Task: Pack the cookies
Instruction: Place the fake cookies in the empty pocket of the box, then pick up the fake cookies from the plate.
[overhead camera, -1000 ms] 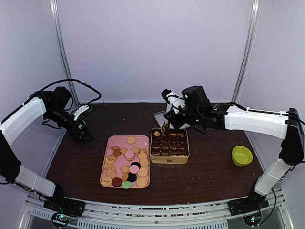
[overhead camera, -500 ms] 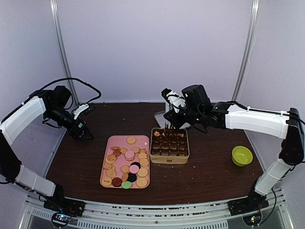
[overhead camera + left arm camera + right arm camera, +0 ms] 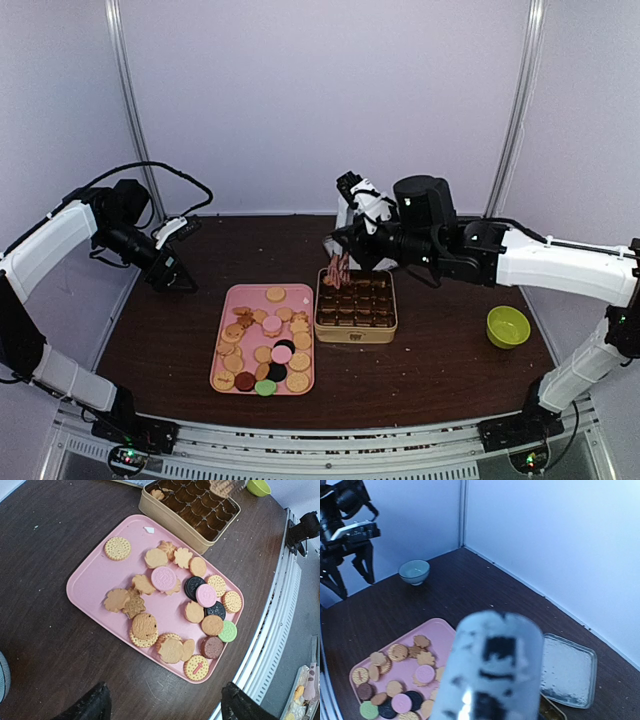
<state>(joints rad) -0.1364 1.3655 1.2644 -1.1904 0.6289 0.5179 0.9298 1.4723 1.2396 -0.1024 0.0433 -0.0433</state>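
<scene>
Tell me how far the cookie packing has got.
Done: barely started; one cookie sits in the gold tin's far corner. In hand: the right gripper hovers blurred over that corner, its load unclear. Remaining: nearly all the cookies lie on the pink tray; the left gripper is open, empty.

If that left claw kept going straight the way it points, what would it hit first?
Probably the cookies on the pink tray: the left gripper aims down at them, though it might touch the bare table just short of it.
</scene>
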